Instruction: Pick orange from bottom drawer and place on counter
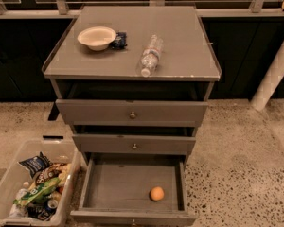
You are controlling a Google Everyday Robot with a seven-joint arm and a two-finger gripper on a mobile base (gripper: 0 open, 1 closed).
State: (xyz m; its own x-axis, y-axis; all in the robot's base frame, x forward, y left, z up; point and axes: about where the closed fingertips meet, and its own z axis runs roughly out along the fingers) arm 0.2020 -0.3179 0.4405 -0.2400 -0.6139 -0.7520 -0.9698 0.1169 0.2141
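The orange (156,193) lies in the open bottom drawer (104,186), towards its front right corner. The drawer is pulled far out from the three-drawer cabinet; its knob shows at the bottom edge. The counter (184,41) is the flat grey top of the cabinet. The gripper and arm are out of view.
On the counter stand a white bowl (97,37), a small dark packet (119,39) beside it, and a clear plastic bottle (150,56) lying on its side. A clear bin (9,183) of snack packets sits on the floor left of the drawer. A white pole (274,70) stands at right.
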